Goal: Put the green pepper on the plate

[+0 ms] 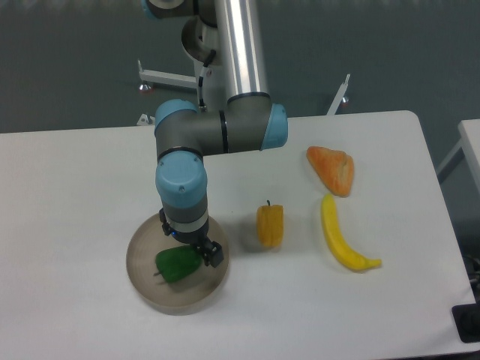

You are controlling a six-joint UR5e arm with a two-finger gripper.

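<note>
The green pepper [177, 265] is glossy dark green with its stem pointing left, and it sits over the middle of the round beige-grey plate [146, 289] at the front left of the table. My gripper [204, 253] points down over the plate, its dark fingertips [214, 255] above the pepper's right end. It is open above the pepper. The wrist hides the far finger. I cannot tell whether the pepper rests on the plate or hangs just above it.
A yellow pepper [270, 225] stands just right of the plate. A yellow banana [341, 240] lies further right. An orange wedge-shaped item [334, 169] lies behind it. The table's right edge [442, 217] is close to the banana.
</note>
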